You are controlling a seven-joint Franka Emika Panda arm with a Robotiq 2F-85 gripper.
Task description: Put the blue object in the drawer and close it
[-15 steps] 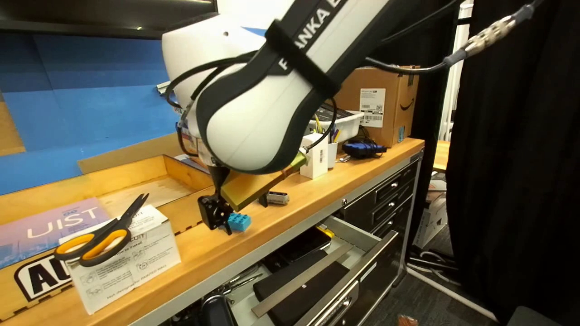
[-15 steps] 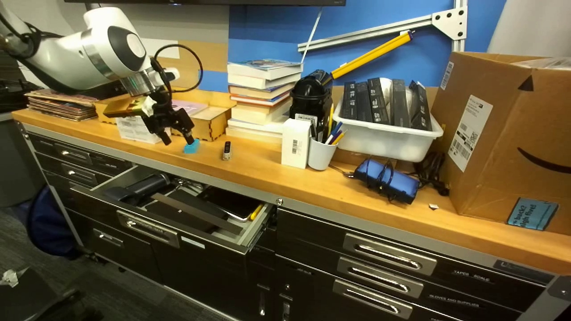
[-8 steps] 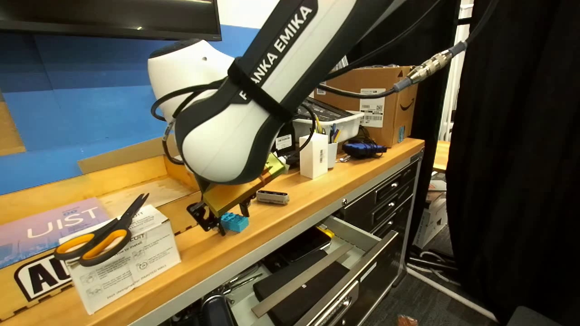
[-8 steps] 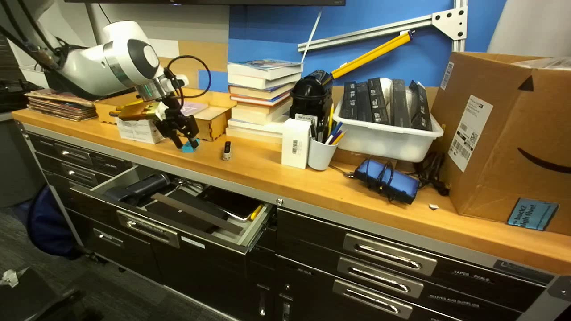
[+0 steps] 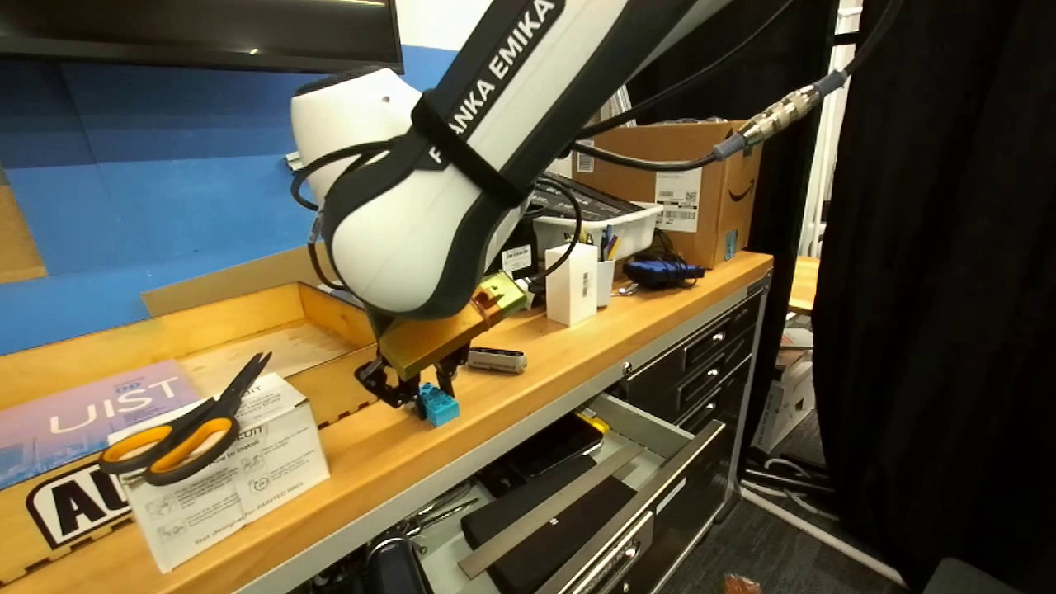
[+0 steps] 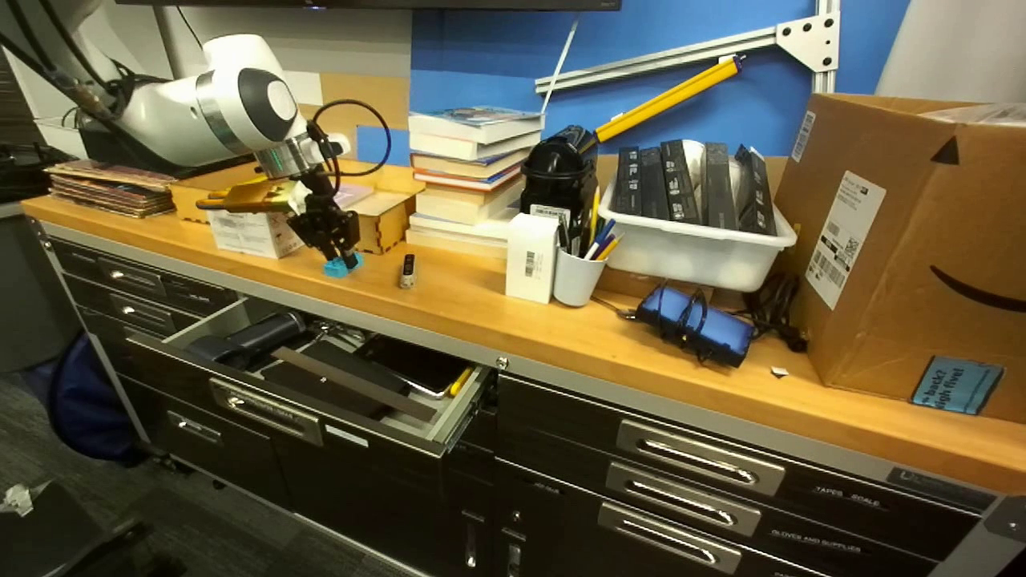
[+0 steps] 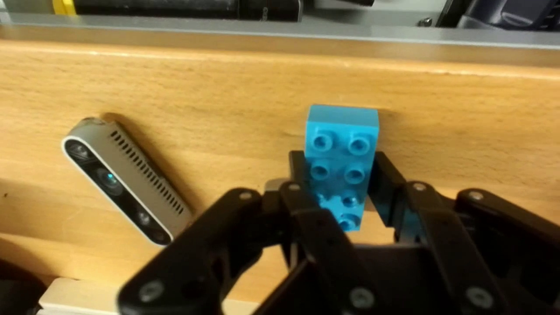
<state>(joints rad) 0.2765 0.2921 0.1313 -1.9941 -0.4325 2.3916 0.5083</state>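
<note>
The blue object, a bright blue studded brick [image 7: 341, 131], is at the wooden worktop near its front edge. In the wrist view my gripper [image 7: 339, 168] is shut on it, one dark finger [image 7: 299, 164] against each long side, and the far end of the brick sticks out beyond the tips. Part of its near end is hidden behind the gripper linkage. Whether its underside touches the wood I cannot tell. Both exterior views show the dark drawer [image 6: 385, 461] pulled out below the worktop, with several items inside.
A small grey camera [image 7: 131, 175] lies beside the gripper. Yellow-handled scissors [image 5: 186, 437] rest on a white box [image 5: 239, 478]. Farther along the bench stand a book stack [image 6: 473, 184], a slim white box [image 6: 529, 256], a pen cup [image 6: 577, 276] and a white tub [image 6: 689, 252].
The gripper has come down around the brick and its jaws have closed from wide open. The brick has turned slightly between the fingers. The drawer stays pulled out.
</note>
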